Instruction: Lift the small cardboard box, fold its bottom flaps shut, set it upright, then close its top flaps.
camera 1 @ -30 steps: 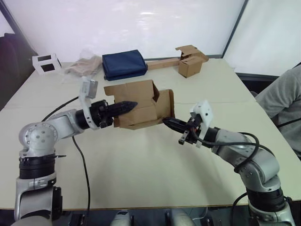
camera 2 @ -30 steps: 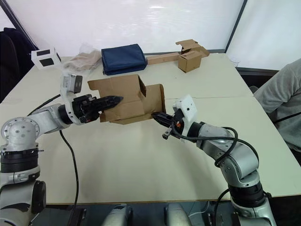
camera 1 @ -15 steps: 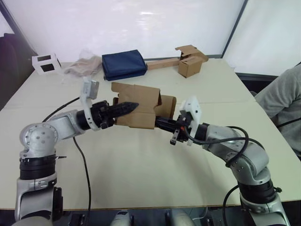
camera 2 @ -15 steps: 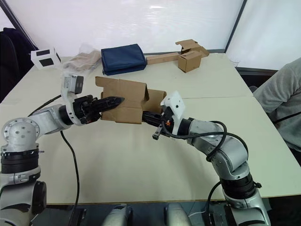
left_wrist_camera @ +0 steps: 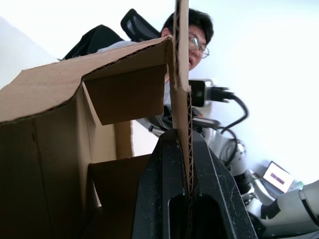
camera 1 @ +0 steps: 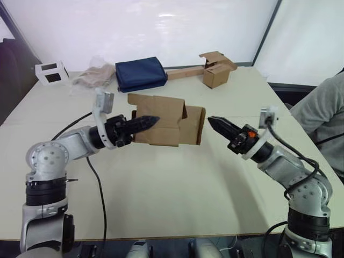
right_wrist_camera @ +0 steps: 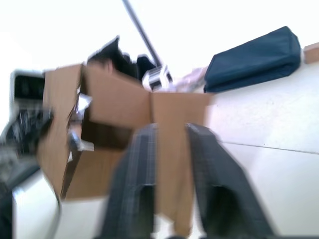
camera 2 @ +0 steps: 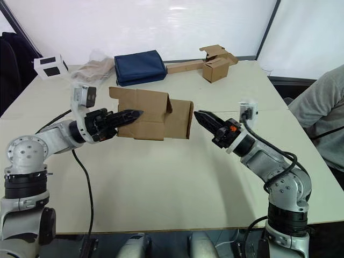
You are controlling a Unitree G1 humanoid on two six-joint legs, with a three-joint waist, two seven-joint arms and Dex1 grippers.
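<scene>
Above the table (camera 1: 177,177), left tool (camera 1: 152,120) pinches the small cardboard box (camera 1: 161,126); right tool (camera 1: 211,120), parted and empty, must press the bottom flaps (camera 1: 194,124) shut.

Navy folded cloth (camera 1: 141,73), white cube (camera 1: 51,72), strip-joined brown box (camera 1: 216,75) on table (camera 1: 177,188).

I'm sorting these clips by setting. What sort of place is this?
Probably an indoor lab or office work area: a large pale table beside plain white wall panels, with a folded navy cloth, a spare cardboard box and a seated person's grey sleeve at its edge.
</scene>
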